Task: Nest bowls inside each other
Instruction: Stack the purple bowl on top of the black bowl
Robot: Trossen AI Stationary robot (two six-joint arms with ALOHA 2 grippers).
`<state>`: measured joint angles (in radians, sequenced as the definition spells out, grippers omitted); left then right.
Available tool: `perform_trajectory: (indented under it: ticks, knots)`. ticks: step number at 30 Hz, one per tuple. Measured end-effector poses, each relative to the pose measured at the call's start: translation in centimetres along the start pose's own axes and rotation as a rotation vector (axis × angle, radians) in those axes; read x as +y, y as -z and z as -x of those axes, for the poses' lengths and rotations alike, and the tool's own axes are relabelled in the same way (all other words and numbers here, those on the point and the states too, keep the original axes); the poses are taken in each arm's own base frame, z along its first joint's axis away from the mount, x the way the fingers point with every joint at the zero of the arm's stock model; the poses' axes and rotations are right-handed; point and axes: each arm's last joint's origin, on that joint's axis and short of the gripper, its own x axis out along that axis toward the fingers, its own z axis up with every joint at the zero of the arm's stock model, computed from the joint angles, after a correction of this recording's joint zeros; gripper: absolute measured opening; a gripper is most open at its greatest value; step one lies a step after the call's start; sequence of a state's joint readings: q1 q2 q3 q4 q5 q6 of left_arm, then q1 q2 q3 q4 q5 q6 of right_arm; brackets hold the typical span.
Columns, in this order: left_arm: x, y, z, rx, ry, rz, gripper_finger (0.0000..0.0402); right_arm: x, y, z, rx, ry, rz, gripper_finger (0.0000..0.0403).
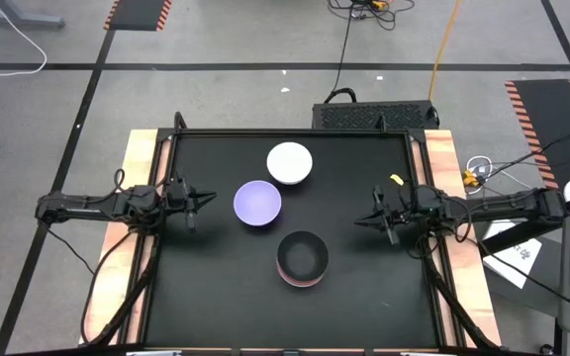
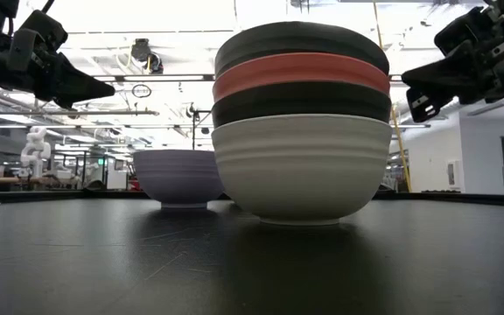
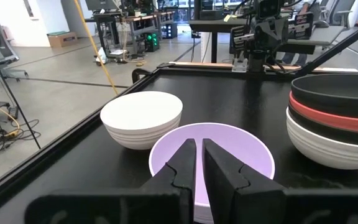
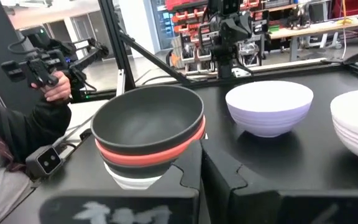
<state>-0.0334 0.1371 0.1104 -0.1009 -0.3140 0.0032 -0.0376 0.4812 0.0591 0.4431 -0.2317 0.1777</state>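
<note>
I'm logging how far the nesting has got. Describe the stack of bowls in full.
The stack of bowls holds four nested bowls: white at the bottom, then black, red, and black on top. They look like smooth plastic with faint ribbing. It stands upright on the black table, apart from the lavender bowl and the single white bowl. Neither pincer touches it.

The high view is looking straight down on the whole tabletop (image 1: 364,297). The low view is sitting at tabletop height, close against the stacked bowls (image 2: 301,122). Each wrist view is facing inward across the tabletop toward the opposite arm. All four views are sharing the stacked bowls and the lavender bowl (image 1: 257,203).
</note>
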Motion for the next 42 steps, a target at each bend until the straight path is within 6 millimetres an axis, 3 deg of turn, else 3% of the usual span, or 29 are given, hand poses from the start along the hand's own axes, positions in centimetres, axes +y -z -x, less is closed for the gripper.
perform_trajectory:
  ticks: [9, 16, 23, 34, 42]
  knots:
    - [0.0, -1.0, 0.0, -0.095, -0.006, 0.016, 0.0031, 0.0, 0.1, 0.0, 0.007, -0.003, -0.003, 0.0]
    - [0.7, -2.6, 0.3, -0.253, -0.208, 0.068, 0.0031, 0.0, 0.1, 0.0, 0.013, -0.002, -0.002, 0.0]
    - [1.2, -3.1, -0.4, -0.213, -0.374, 0.068, 0.0031, 0.0, 0.2, 0.0, 0.023, -0.001, -0.004, 0.0]
    - [3.3, -5.5, -4.2, -0.03, -0.395, 0.025, 0.0031, 0.0, 0.2, 0.0, 0.023, -0.002, -0.003, 0.0]
    - [5.9, -6.3, -7.4, 0.086, -0.25, 0.041, 0.0031, 0.0, 0.4, 0.0, 0.038, -0.001, -0.028, 0.0]
